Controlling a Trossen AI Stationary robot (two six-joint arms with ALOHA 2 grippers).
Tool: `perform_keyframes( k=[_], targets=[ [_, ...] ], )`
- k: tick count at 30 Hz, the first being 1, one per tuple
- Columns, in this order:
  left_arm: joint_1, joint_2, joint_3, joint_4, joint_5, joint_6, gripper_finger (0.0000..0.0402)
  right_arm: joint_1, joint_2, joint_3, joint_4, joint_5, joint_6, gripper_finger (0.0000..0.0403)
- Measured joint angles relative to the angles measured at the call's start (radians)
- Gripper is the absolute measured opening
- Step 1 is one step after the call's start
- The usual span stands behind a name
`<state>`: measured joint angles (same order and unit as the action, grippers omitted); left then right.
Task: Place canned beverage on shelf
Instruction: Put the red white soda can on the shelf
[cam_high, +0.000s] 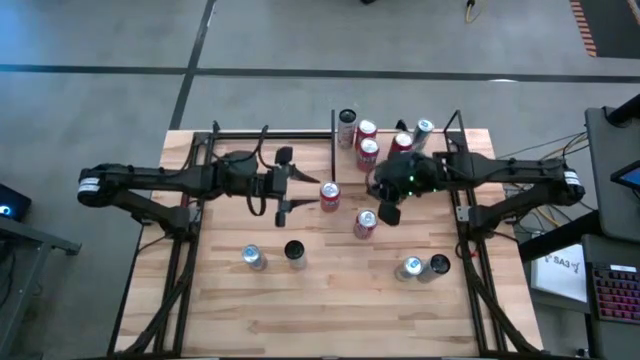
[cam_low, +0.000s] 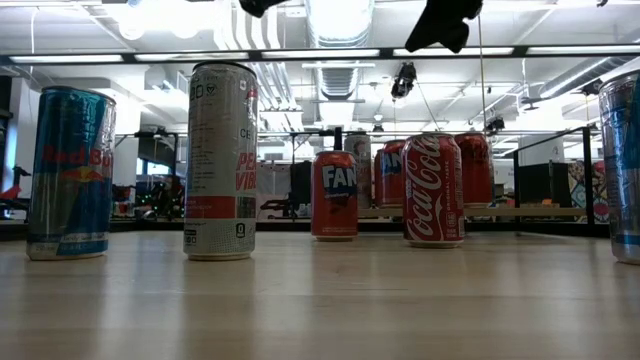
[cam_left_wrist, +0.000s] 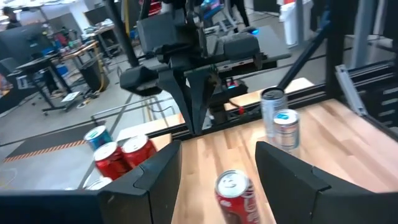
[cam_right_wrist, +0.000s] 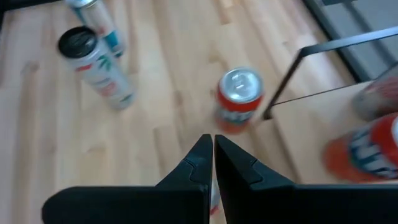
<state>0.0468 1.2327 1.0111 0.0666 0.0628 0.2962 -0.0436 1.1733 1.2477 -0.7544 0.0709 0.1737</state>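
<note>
Several cans already stand on the shelf (cam_high: 395, 150) at twelve o'clock. The left gripper (cam_high: 300, 195), half open and empty, points toward the Fanta can (cam_high: 329, 196) at table centre. The right gripper (cam_high: 388, 213) hangs shut and empty. Grasping and shelving remain.

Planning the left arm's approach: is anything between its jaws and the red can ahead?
No. In the high view, only bare tabletop separates the left gripper from the red can; the jaws stand open.
</note>
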Motion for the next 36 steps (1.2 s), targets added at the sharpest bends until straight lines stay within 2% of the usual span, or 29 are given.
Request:
perform_keyframes(
  k=[6, 17, 24, 36],
  targets=[
    [-0.022, 0.0, 0.0, 0.0, 0.0, -0.001, 0.019, 0.09, 0.005, -0.021, -0.01, 0.0, 0.097, 0.0009],
    [-0.022, 0.004, 0.0, 0.002, -0.001, -0.054, 0.019, 0.195, 0.011, -0.025, -0.195, -0.001, 0.252, 0.0009],
    [-0.024, 0.007, 0.0, 0.002, -0.001, -0.078, 0.019, 0.205, 0.011, -0.025, -0.303, 0.0, 0.348, 0.0009],
    [-0.027, 0.007, 0.0, 0.01, 0.0, -0.097, 0.019, 0.205, 0.01, -0.025, -0.303, 0.07, 0.317, 0.0023]
  ],
)
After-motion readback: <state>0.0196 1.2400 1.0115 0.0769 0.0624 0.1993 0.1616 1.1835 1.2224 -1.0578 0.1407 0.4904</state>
